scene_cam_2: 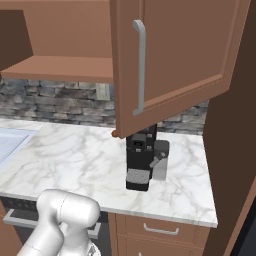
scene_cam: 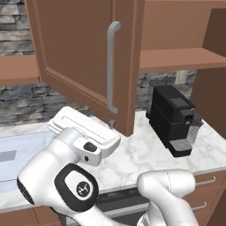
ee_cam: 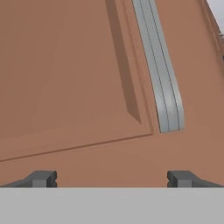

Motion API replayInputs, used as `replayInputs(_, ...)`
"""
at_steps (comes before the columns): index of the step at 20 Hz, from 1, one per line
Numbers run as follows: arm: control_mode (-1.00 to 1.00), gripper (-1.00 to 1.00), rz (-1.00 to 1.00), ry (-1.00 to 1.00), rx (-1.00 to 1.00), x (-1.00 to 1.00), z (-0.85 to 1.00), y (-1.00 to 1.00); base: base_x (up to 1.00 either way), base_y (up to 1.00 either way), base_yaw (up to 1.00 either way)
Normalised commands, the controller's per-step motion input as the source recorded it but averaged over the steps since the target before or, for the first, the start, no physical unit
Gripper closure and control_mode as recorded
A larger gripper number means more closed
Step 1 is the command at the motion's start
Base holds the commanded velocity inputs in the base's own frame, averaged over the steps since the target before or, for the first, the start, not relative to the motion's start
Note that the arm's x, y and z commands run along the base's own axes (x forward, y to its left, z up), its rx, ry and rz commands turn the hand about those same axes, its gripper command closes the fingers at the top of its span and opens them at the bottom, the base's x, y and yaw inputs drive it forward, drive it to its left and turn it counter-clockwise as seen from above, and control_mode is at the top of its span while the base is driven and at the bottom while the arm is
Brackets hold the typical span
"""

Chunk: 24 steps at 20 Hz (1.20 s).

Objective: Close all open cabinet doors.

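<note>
You are facing the open cabinet door [ee_cam: 78,78] with the gripper [ee_cam: 112,178] spread wide and holding nothing, risking the fingertips snagging its handle [ee_cam: 162,78].

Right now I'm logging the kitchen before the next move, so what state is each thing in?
Cabinet door: swung open, handle facing the robot.
Cabinet shelf: exposed, bare where visible.
Coffee machine: upright on the counter.
End effector: open, close to the door, gripping nothing.
Drawer: shut.
</note>
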Motion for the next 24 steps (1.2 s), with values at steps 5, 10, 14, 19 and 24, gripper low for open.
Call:
replayInputs(5,-1.00,-1.00,0.00,0.00,0.00,0.34,0.00,-0.31,0.00,0.00,0.00)
replayInputs(10,-1.00,-1.00,0.00,0.00,0.00,0.35,0.00,-0.30,0.00,0.00,0.00)
replayInputs(14,-1.00,-1.00,0.00,0.00,0.00,0.39,0.00,-0.30,0.00,0.00,0.00)
replayInputs(19,-1.00,-1.00,0.01,0.00,0.00,0.42,0.00,-0.33,0.00,0.00,0.00)
replayInputs(24,-1.00,-1.00,0.08,0.00,0.00,0.44,0.00,-0.37,0.00,0.00,0.00)
